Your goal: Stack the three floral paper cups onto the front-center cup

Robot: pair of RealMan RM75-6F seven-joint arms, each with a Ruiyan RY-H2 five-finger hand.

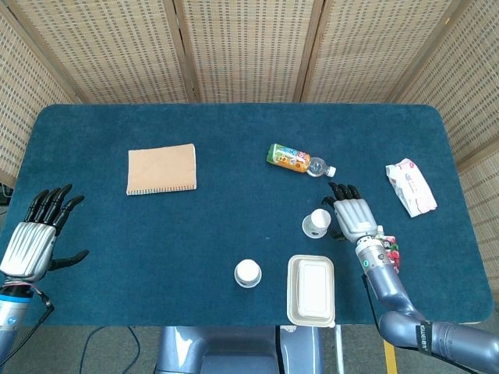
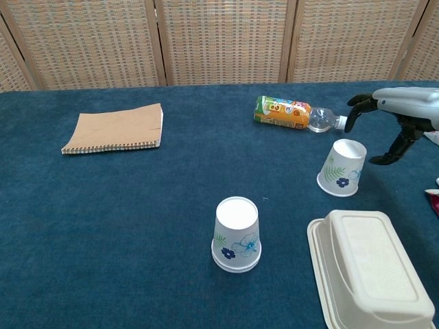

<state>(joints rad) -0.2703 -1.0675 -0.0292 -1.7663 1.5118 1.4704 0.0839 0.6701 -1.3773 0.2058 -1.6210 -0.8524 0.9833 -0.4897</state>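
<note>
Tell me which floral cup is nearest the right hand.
The right cup, upside down beside the right hand, just behind the clamshell box. The front-center cup stands far off to that hand's left, nearer the table's front edge.
</note>
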